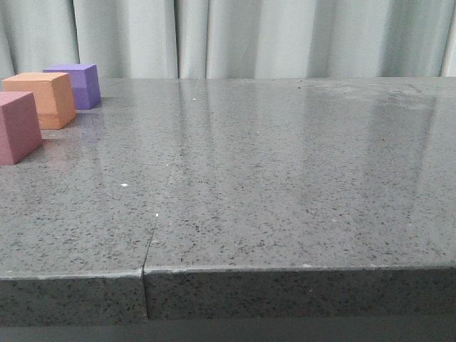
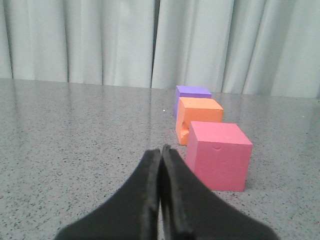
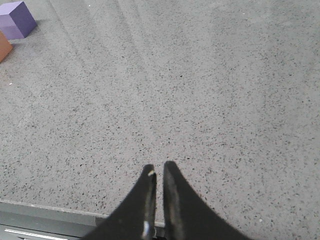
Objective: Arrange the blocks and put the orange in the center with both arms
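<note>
Three foam cubes stand in a line near the far left corner of the grey speckled worktop (image 1: pixel 285 178), running from the left edge back toward the far edge. Pink cube (image 1: pixel 17 127) sits nearest the front and is cut off by the left border of the front view; orange cube (image 1: pixel 45 98) stands in the middle of the line, just behind the pink one; purple cube (image 1: pixel 77 85) is farthest back, close to the pale curtain (image 1: pixel 249 35). Whether adjacent cubes touch cannot be told. The orange cube shows a small dent on one side face in the left wrist view. Left gripper (image 2: pixel 161 152) hangs low over the worktop, just beside the pink cube, its two black fingers pressed together and holding nothing. Right gripper (image 3: pixel 159 170) hovers over the front edge of the worktop, well apart from the cubes, its fingers nearly together with only a thin slit between them, also holding nothing.
</note>
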`<action>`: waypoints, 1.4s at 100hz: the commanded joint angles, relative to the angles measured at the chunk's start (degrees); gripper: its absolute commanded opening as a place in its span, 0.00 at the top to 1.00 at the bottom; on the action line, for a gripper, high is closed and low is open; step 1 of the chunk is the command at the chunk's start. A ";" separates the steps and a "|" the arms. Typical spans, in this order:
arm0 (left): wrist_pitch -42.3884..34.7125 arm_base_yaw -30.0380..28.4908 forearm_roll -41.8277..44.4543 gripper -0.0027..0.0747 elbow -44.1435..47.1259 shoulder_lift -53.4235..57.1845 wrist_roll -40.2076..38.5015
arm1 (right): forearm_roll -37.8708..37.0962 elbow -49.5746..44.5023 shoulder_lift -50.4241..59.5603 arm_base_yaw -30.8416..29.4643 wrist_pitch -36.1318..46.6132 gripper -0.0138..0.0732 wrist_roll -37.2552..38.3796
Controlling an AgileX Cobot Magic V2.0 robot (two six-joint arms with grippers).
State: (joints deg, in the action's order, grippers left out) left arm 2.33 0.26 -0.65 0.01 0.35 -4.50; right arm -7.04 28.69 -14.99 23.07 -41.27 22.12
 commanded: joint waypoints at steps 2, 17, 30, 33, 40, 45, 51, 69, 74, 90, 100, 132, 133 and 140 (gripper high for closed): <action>-4.83 -0.11 -0.41 0.99 2.28 1.63 0.12 | -0.96 1.40 -0.56 -0.45 4.32 0.78 -0.30; -4.83 -0.11 -0.41 0.99 2.28 1.63 0.12 | -0.96 1.40 -0.56 -0.45 4.32 0.78 -0.30; -4.83 -0.11 -0.41 0.99 2.28 1.63 0.12 | -0.96 1.40 -0.56 -0.45 4.32 0.78 -0.30; -4.83 -0.11 -0.41 0.99 2.28 1.63 0.12 | -0.96 1.40 -0.56 -0.45 4.32 0.78 -0.30; -4.83 -0.11 -0.41 0.99 2.28 1.63 0.12 | -0.96 1.40 -0.56 -0.45 4.32 0.78 -0.30; -4.83 -0.11 -0.41 0.99 2.28 1.63 0.12 | -0.96 1.40 -0.56 -0.45 4.32 0.78 -0.30; -4.83 -0.11 -0.41 0.99 2.28 1.63 0.12 | -0.96 1.40 -0.56 -0.45 4.32 0.78 -0.30; -4.83 -0.11 -0.41 0.99 2.28 1.63 0.12 | -1.03 0.63 -0.49 -1.91 6.10 0.78 -0.90; -4.83 -0.11 -0.41 0.99 2.28 1.63 0.12 | -0.97 -0.63 -0.49 -3.59 9.04 0.78 -1.68; -4.83 -0.11 -0.41 0.99 2.28 1.63 0.12 | 0.66 -6.54 -0.42 -10.43 23.42 0.78 -4.83; -4.83 -0.11 -0.41 0.99 2.28 1.63 0.12 | 4.23 -10.21 0.30 -14.17 30.34 0.78 -10.43; -4.83 -0.11 -0.41 0.99 2.28 1.63 0.12 | 9.45 -23.40 8.74 -21.20 45.36 0.78 -18.63; -4.83 -0.11 -0.41 0.99 2.28 1.63 0.12 | 9.39 -24.01 9.25 -21.40 45.52 0.78 -18.54; -4.83 -0.11 -0.41 0.99 2.28 1.63 0.12 | 9.04 -26.88 11.68 -22.16 46.66 0.78 -16.67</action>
State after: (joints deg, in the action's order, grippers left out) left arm 2.33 0.26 -0.65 0.01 0.35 -4.50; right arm 2.02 3.32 -5.25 2.05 -1.51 4.45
